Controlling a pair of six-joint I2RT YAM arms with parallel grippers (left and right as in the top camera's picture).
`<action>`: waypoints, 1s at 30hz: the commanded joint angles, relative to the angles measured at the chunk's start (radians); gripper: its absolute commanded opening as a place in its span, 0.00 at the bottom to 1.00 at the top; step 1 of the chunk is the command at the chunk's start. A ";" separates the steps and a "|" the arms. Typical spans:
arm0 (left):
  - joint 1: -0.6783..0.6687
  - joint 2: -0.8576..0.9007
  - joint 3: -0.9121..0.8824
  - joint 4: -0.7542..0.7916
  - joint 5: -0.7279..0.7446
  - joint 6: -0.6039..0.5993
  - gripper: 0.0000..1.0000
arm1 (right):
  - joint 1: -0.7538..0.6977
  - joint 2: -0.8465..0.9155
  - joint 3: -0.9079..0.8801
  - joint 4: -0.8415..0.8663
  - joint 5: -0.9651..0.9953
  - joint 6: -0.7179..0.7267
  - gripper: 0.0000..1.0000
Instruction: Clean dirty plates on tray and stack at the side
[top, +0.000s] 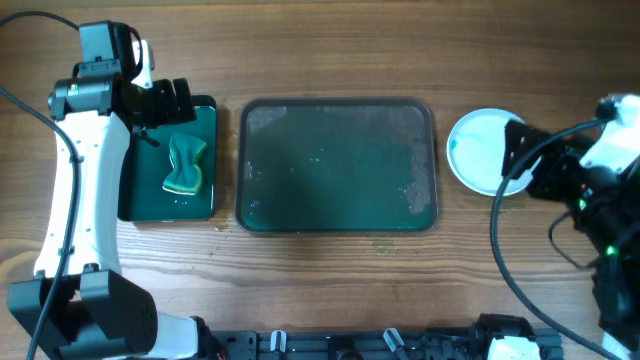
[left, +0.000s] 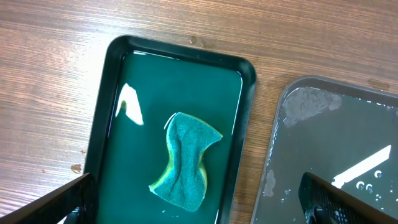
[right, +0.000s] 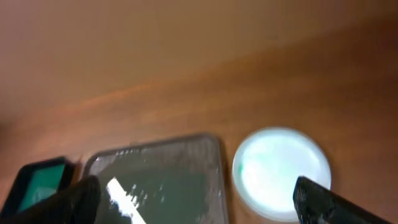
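Observation:
The large dark grey-green tray lies mid-table with no plates on it, only wet foam streaks. It also shows in the left wrist view and the right wrist view. A round pale plate sits on the wood right of the tray, with a small green mark at its left edge. Whether other plates lie under it I cannot tell. It also shows in the right wrist view. My right gripper is open and empty by the plate's right edge. My left gripper is open and empty.
A smaller bright-green tray stands left of the grey tray, holding water and a teal-and-yellow sponge. My left gripper hovers over it. The green tray's corner shows in the right wrist view. Cables run at both table sides.

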 joint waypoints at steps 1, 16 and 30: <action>0.003 0.006 0.002 0.000 0.019 -0.006 1.00 | 0.029 -0.072 -0.137 0.138 0.021 -0.166 1.00; 0.003 0.006 0.002 0.000 0.019 -0.006 1.00 | 0.111 -0.617 -1.060 0.869 0.021 -0.183 1.00; 0.003 0.006 0.002 0.000 0.019 -0.006 1.00 | 0.130 -0.875 -1.322 0.946 0.022 -0.107 1.00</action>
